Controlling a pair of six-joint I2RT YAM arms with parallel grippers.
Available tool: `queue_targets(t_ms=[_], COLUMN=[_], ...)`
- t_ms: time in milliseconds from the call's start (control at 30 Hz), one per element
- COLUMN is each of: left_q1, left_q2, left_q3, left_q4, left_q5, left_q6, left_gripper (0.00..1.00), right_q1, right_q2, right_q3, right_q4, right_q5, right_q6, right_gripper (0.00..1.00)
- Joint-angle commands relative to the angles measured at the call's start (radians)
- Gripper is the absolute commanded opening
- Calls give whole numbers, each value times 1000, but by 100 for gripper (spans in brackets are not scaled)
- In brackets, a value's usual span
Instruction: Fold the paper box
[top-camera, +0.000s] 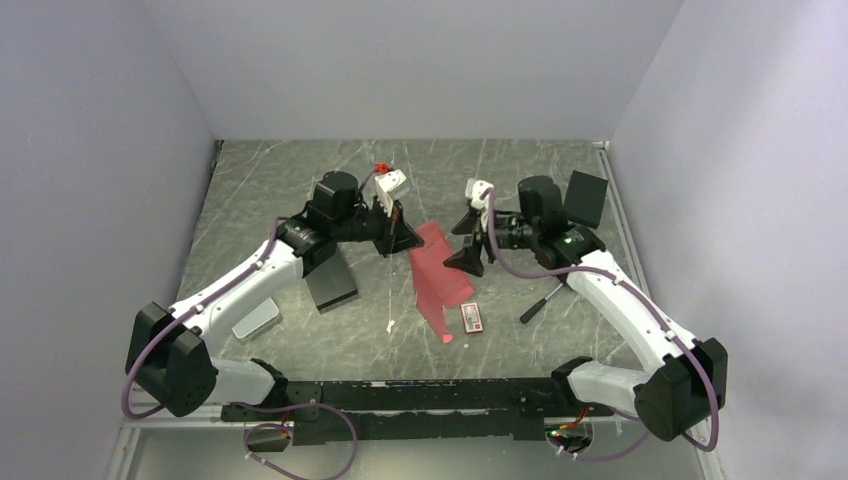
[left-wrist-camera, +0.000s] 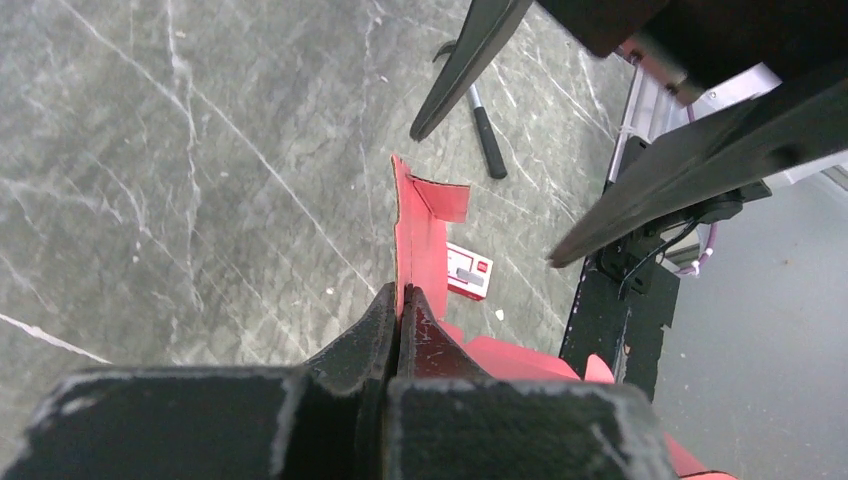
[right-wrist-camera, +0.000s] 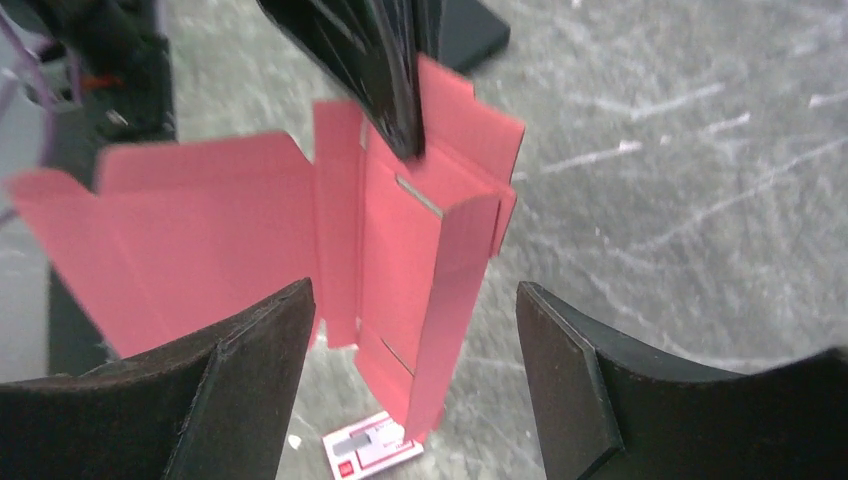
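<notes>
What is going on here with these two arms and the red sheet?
The left tool is shut on the paper box, a pink-red cardboard sheet not yet folded into a box, and holds it up. The right tool is open and faces the sheet without touching it. A small printed packet lies on the table below.

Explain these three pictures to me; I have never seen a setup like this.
Two robot arms stand on a grey table. The wide picture looks down from above and behind them; the other two come from cameras on each wrist. The left gripper is pinched shut on an edge of the paper box, a red-pink cardboard sheet with flaps. The right gripper is open beside it, holding nothing. Also on the table: a small red-and-white packet and a black-handled tool.
</notes>
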Motion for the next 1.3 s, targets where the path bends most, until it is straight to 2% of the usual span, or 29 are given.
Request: queue_targets(t_ms=[0, 167, 367, 700, 1167, 1267], left_q1=[-2, -2, -2, 7, 15, 15], left_q2=[-44, -60, -70, -113, -97, -95], left_q3=[-25, -37, -46, -90, -96, -96], left_q4=[70, 69, 81, 115, 156, 156], left_q5=[-41, -47, -98, -176, -202, -201], left_q6=[-89, -97, -142, -219, -282, -282], left_gripper=[0, 0, 0, 0, 0, 0], right_q1=[43, 66, 99, 145, 186, 189], right_q2=[9, 23, 45, 62, 60, 57], right_q3=[-93, -116, -137, -133, -114, -111], right_q4=[91, 179, 226, 237, 222, 221], right_q5=[223, 376, 419, 466, 540, 561], right_q6=[-144, -96, -45, -38, -60, -64], right_gripper=[76, 69, 55, 40, 1, 0])
